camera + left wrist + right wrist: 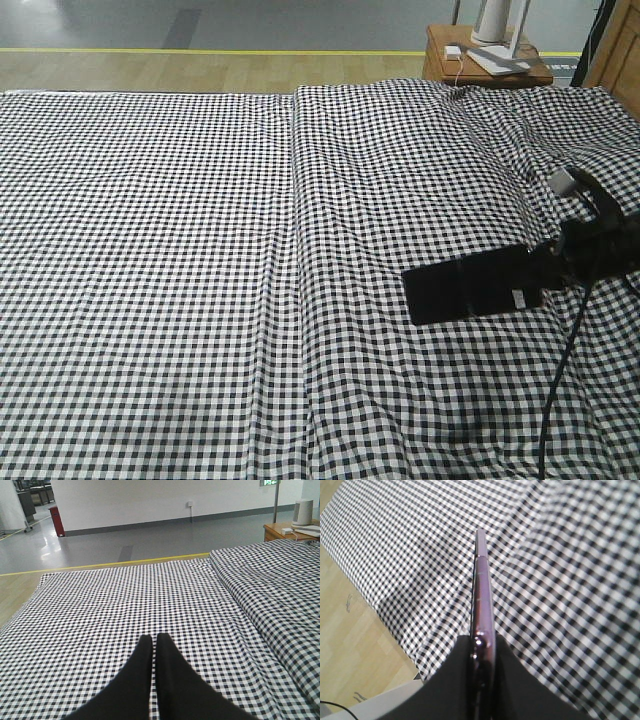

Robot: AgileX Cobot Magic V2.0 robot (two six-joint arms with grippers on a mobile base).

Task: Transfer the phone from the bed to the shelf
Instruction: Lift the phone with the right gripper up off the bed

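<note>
The right gripper (548,268) reaches in from the right edge of the front view. Its two fingers (451,685) are clamped on one end of the phone (465,287), which sits edge-on between them. The left gripper (153,642) points forward, its fingertips pressed together with nothing between them.

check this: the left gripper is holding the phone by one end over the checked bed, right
No, it is the right gripper that holds the phone by one end over the bed, as the right wrist view shows. The left gripper is shut on nothing.
</note>
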